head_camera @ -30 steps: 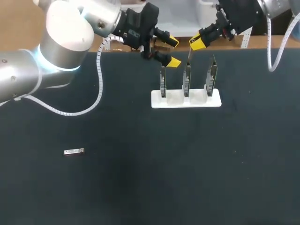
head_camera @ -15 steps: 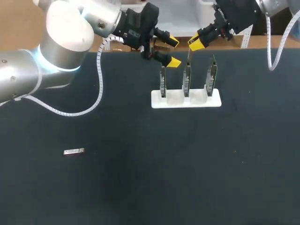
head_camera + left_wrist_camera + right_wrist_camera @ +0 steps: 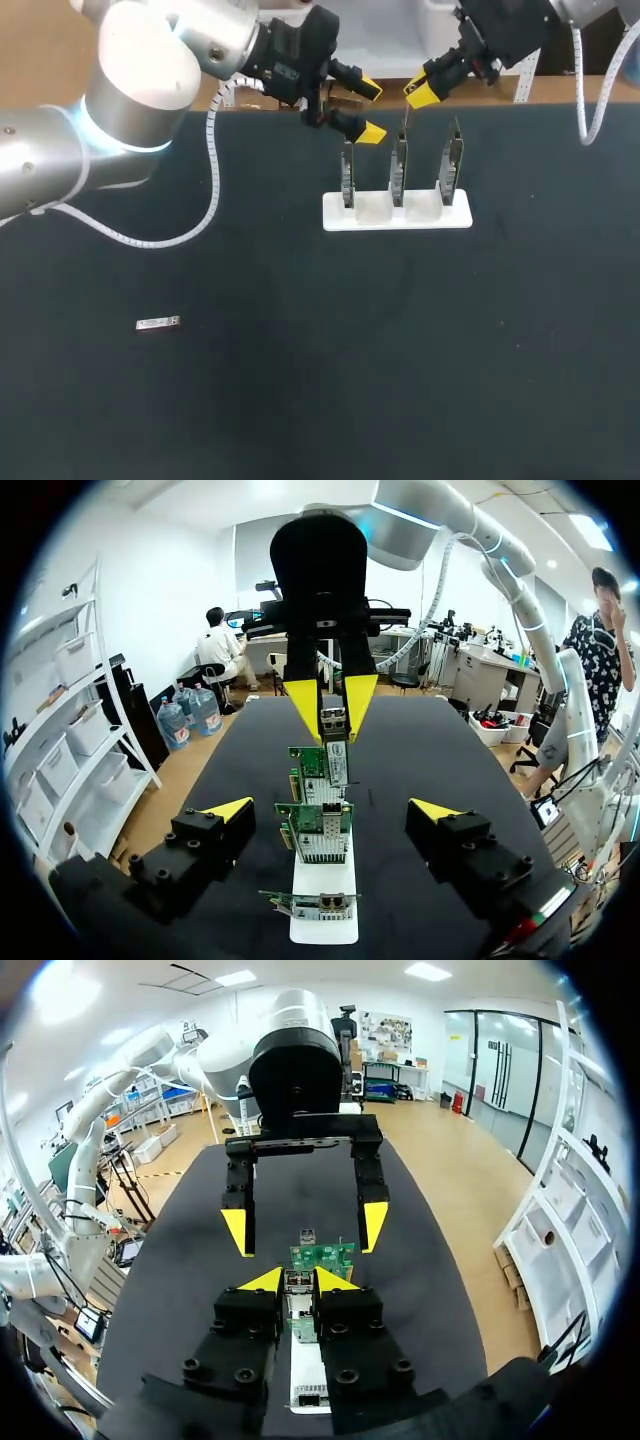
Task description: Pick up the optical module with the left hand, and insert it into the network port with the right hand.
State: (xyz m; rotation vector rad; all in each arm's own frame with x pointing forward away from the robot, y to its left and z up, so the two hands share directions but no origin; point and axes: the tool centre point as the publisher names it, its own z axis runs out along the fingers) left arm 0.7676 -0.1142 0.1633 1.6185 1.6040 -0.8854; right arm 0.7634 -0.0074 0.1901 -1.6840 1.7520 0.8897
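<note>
The right gripper (image 3: 298, 1281) pinches a small silver optical module (image 3: 333, 721) above green network cards (image 3: 322, 832) in a white rack (image 3: 396, 216). The left gripper (image 3: 371, 110) hangs beside them, fingers spread.

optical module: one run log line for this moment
right tool: shut on optical module | position: over card rack | left tool: open, beside rack

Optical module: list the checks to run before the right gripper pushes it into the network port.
1. Optical module gripped by right gripper: ok.
2. Left gripper open, apart from the module: ok.
3. Module above the middle card: ok.
4. Module lined up for insertion: cannot tell.
5. White stand flat on the table: ok.
</note>
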